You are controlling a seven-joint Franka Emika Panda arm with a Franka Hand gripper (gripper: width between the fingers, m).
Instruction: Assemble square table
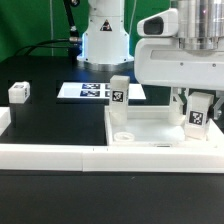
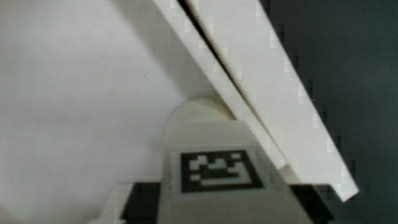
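The white square tabletop (image 1: pixel 150 127) lies flat on the black table, against the border wall. One white tagged leg (image 1: pixel 119 92) stands upright at its far corner on the exterior view's left. A hole (image 1: pixel 124 134) shows in its near corner on that side. My gripper (image 1: pixel 197 108) is shut on a second tagged leg (image 1: pixel 198 118) and holds it upright over the tabletop's side on the exterior view's right. In the wrist view that leg (image 2: pixel 217 165) sits between my dark fingers (image 2: pixel 153 200), above the tabletop (image 2: pixel 89 90) near its edge. A third leg (image 1: pixel 19 92) lies far off at the exterior view's left.
The long low white border wall (image 1: pixel 90 156) runs along the front. The marker board (image 1: pixel 92 91) lies flat behind the tabletop, before the robot base (image 1: pixel 103 40). A white piece (image 1: pixel 3 121) shows at the left edge of the exterior view.
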